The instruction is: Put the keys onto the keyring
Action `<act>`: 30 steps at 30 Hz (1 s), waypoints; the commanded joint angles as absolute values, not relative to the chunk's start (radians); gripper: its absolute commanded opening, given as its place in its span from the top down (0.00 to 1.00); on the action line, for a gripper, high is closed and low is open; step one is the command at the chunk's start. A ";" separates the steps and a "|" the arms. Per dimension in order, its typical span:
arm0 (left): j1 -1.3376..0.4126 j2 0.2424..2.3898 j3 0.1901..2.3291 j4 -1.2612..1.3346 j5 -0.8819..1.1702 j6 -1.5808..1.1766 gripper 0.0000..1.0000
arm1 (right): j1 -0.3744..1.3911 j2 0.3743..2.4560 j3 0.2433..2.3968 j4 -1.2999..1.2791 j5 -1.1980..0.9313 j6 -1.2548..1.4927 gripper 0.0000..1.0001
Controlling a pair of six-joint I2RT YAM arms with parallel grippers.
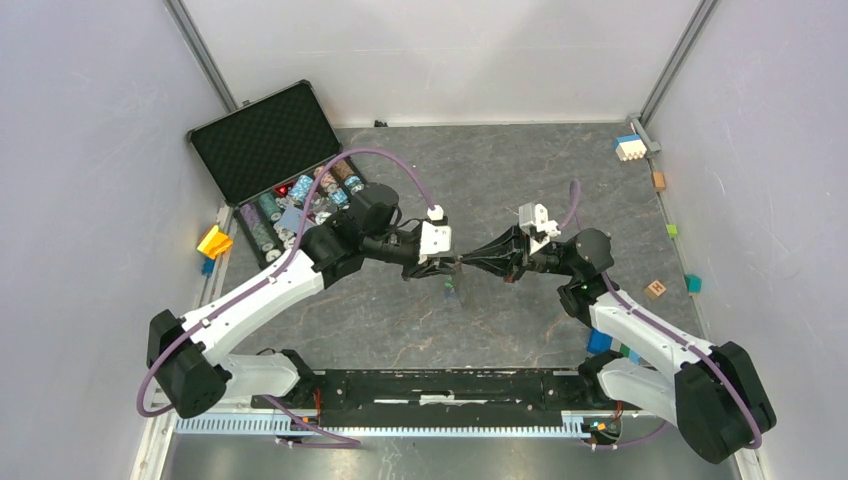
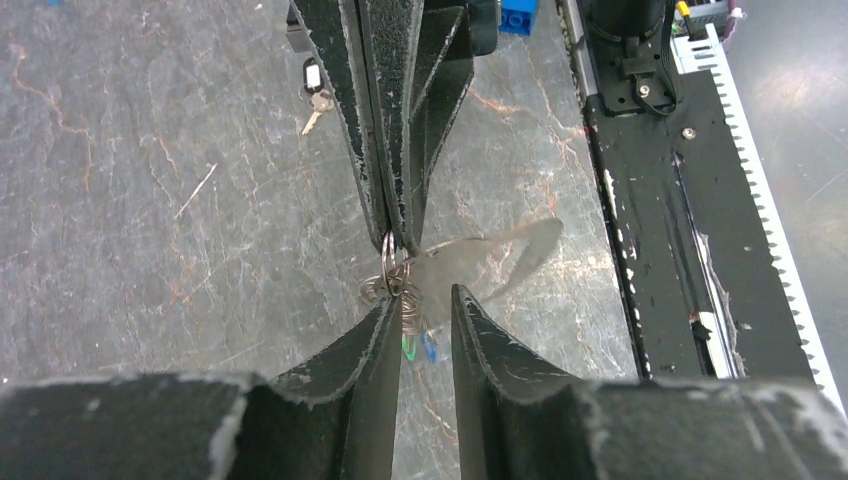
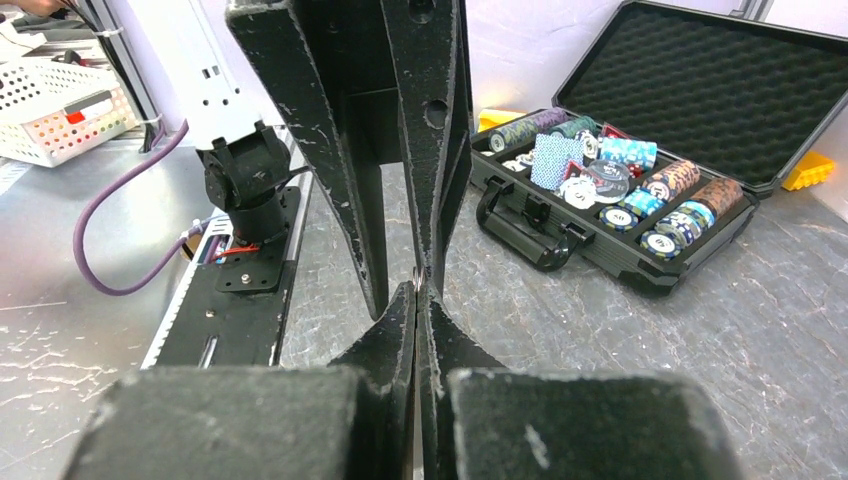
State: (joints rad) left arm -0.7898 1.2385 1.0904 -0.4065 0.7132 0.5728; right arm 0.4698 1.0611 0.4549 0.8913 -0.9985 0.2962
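The keyring [image 2: 388,262], a thin metal loop with small rings bunched on it, hangs above the table mid-scene. My right gripper [image 3: 420,288] is shut on its top edge; in the left wrist view it [image 2: 395,232] comes down from above. Two keys hang under the ring by their green tag [image 2: 409,346] and blue tag [image 2: 429,346], seen from the top camera as a small dangling cluster [image 1: 451,290]. My left gripper [image 2: 425,300] is open, its jaws either side of the hanging keys, and its left fingertip [image 2: 388,312] touches the ring bunch. A third key with a black tag [image 2: 314,90] lies on the table.
An open black case of poker chips [image 1: 290,170] stands at the back left, also in the right wrist view [image 3: 620,200]. Toy blocks lie along the right edge [image 1: 655,289], one blue [image 1: 600,341], one yellow at the left [image 1: 213,241]. A black rail [image 1: 440,385] runs along the near edge.
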 commanded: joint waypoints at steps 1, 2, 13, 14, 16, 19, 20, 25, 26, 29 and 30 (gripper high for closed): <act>-0.779 1.218 1.061 -0.268 0.784 0.498 0.69 | 0.464 1.051 0.444 1.002 -1.014 0.338 1.00; -0.775 1.217 1.056 -0.260 0.783 0.494 0.69 | 0.464 1.051 0.442 1.006 -1.017 0.341 1.00; -0.736 1.209 1.036 -0.199 0.871 0.431 0.75 | 0.458 1.061 0.428 1.051 -1.017 0.369 1.00; -0.736 1.209 1.035 -0.202 0.878 0.434 0.76 | 0.457 1.060 0.428 1.051 -1.016 0.369 1.00; -0.736 1.209 1.034 -0.202 0.888 0.435 0.77 | 0.456 1.062 0.427 1.051 -1.014 0.369 1.00; -0.735 1.207 1.033 -0.203 0.918 0.435 0.79 | 0.454 1.062 0.426 1.050 -1.011 0.370 1.00; -0.735 1.207 1.030 -0.204 0.928 0.437 0.80 | 0.452 1.064 0.427 1.049 -1.010 0.368 1.00; -0.733 1.207 1.018 -0.188 0.933 0.433 0.83 | 0.452 1.067 0.426 1.052 -1.009 0.375 1.00; -0.733 1.209 1.019 -0.184 0.935 0.429 0.84 | 0.451 1.066 0.424 1.056 -1.008 0.376 1.00; -0.733 1.221 1.024 -0.171 0.937 0.412 0.86 | 0.451 1.068 0.421 1.060 -1.008 0.378 1.00; -0.733 1.225 1.027 -0.168 0.939 0.408 0.86 | 0.451 1.068 0.420 1.061 -1.008 0.378 1.00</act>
State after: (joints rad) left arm -0.7349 1.2316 1.0237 -0.2203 0.8776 0.4606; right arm 0.4580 1.0653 0.4255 0.9939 -1.0203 0.3714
